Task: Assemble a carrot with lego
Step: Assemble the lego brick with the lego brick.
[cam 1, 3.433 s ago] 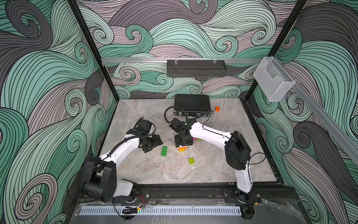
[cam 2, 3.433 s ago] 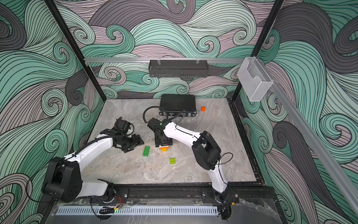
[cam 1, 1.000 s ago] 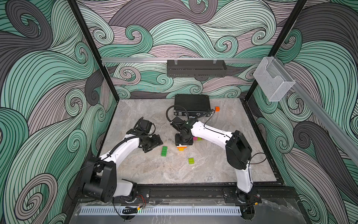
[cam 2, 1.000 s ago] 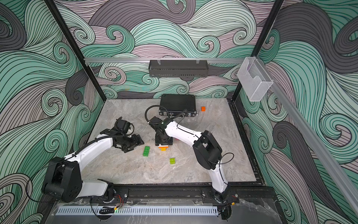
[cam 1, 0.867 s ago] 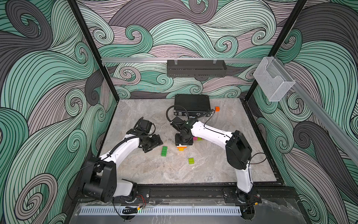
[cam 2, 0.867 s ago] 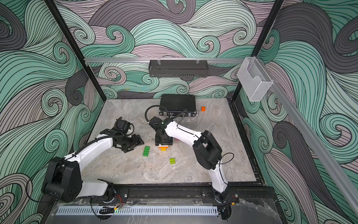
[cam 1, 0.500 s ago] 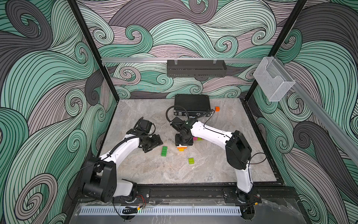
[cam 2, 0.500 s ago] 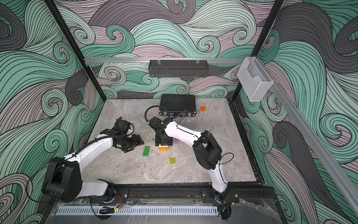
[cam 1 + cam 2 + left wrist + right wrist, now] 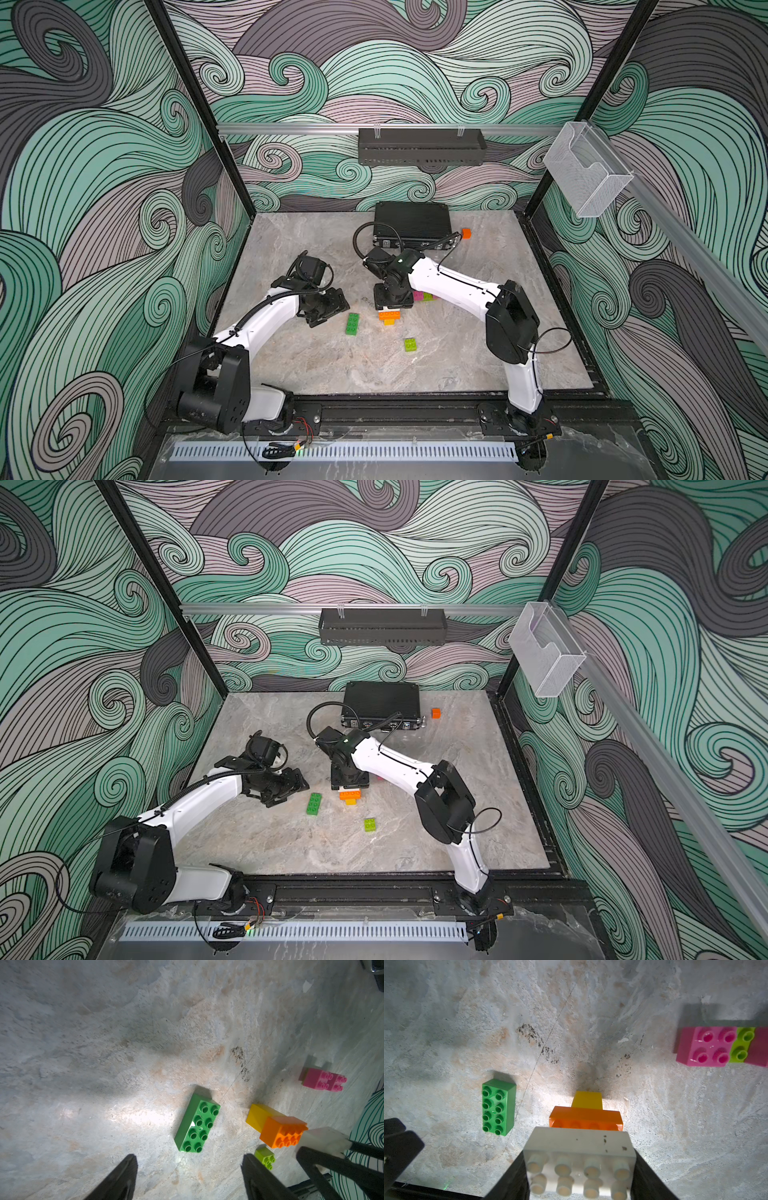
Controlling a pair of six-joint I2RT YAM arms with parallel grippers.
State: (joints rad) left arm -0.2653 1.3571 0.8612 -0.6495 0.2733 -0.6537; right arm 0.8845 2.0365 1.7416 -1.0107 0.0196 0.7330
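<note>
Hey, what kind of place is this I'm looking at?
Probably a robot test cell in a lab: a left arm and a right arm bolted to a black front rail, a marble-look table boxed in by swirl-printed walls, with toy pieces like the dark green brick on it.

1. The carrot (image 9: 390, 316) stands part-built just below the frame's centre in both top views. A small yellow brick (image 9: 587, 1099) is at the bottom, with a wider orange brick (image 9: 585, 1115) on it, studs up.
2. The white brick (image 9: 579, 1145), studs up, is clamped in the right gripper (image 9: 390, 300) over the orange one; whether it is seated cannot be told.
3. The dark green brick (image 9: 352, 323) lies flat, studs up, left of the stack.
4. A small lime brick (image 9: 410, 344) lies alone to the lower right.
5. Two pink bricks (image 9: 705, 1046) flank a second lime brick (image 9: 742, 1047), right of the stack.
</note>
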